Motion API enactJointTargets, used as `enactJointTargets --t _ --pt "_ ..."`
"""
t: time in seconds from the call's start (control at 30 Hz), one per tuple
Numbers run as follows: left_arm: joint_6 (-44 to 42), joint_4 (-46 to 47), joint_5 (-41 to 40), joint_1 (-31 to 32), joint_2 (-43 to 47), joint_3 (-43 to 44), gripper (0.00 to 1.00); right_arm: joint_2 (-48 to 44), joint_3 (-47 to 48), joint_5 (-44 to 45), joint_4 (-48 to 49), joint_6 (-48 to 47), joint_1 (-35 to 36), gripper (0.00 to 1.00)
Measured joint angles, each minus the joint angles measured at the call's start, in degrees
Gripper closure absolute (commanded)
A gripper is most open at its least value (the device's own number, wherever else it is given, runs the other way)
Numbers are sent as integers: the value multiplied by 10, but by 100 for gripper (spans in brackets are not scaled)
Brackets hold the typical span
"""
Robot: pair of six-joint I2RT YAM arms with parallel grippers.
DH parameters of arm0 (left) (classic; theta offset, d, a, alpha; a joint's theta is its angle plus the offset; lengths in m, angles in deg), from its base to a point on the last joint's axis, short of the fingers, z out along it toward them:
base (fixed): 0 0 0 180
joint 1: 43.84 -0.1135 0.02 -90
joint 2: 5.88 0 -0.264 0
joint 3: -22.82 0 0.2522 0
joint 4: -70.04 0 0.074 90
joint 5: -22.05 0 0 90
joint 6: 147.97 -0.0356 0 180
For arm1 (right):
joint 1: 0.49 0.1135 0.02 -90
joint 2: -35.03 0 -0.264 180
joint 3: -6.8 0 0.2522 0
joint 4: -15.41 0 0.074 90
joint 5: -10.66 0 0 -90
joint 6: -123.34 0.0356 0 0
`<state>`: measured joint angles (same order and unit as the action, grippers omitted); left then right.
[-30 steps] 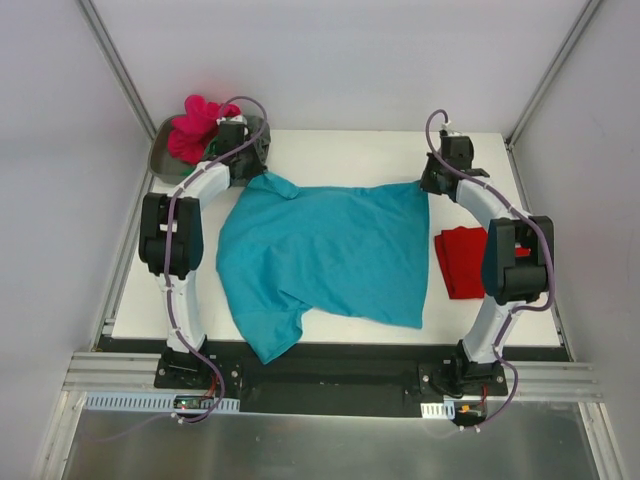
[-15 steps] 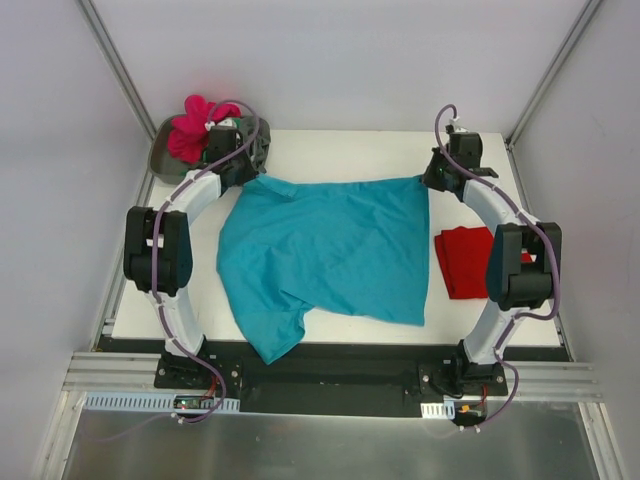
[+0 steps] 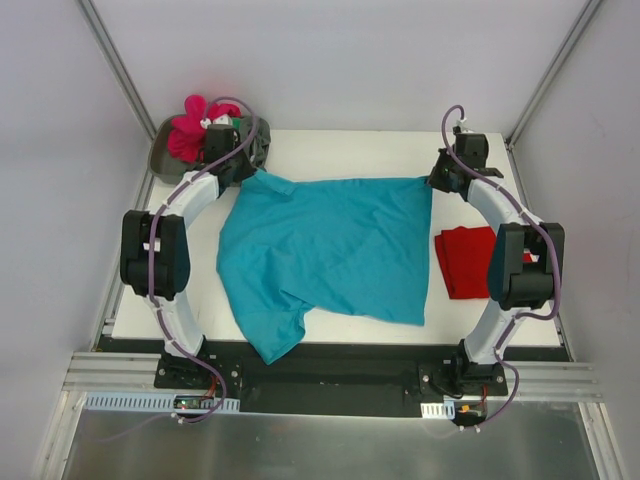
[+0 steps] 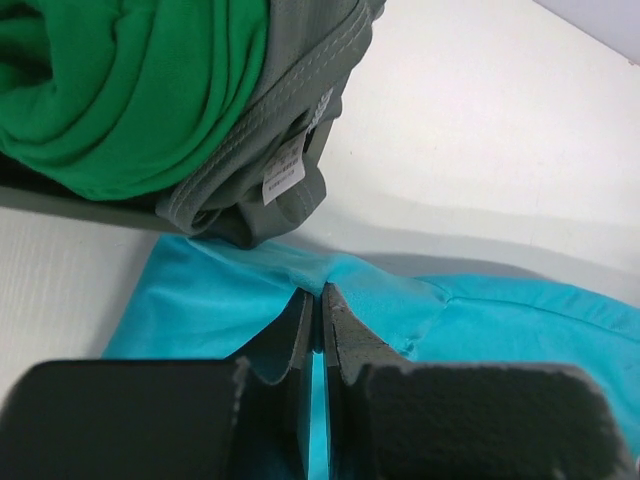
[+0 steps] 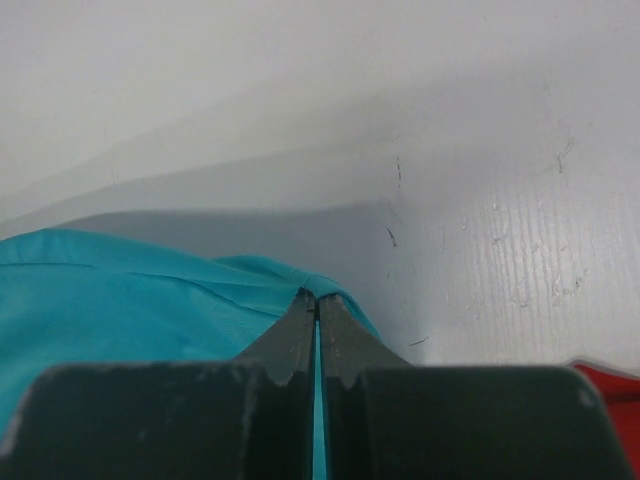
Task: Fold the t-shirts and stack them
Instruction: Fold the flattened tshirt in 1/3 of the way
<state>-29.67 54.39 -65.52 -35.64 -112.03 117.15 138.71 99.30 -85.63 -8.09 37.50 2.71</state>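
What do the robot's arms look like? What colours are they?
The left arm and right arm are curved white tubes with chunky black joint blocks. A thin purple cable loops along each. The left gripper and right gripper have flat black fingers with bumpy edges.

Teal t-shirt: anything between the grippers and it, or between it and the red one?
Nothing visible. Left gripper and right gripper each pinch a far corner of the teal t-shirt; only bare table separates it from the red t-shirt.
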Motion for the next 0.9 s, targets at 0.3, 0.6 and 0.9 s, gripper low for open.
enactJointTargets --t 0.3,0.6,0.9 --pt "38 17 -2 1 107 -144 100 -18 -20 -9 -5 -5 -3 100" --pt "117 3 -20 23 271 -306 100 -58 -54 -31 -17 -7 -7 100" --pt "165 -58 -44 38 382 -395 100 -70 -67 -42 -38 -7 -8 99"
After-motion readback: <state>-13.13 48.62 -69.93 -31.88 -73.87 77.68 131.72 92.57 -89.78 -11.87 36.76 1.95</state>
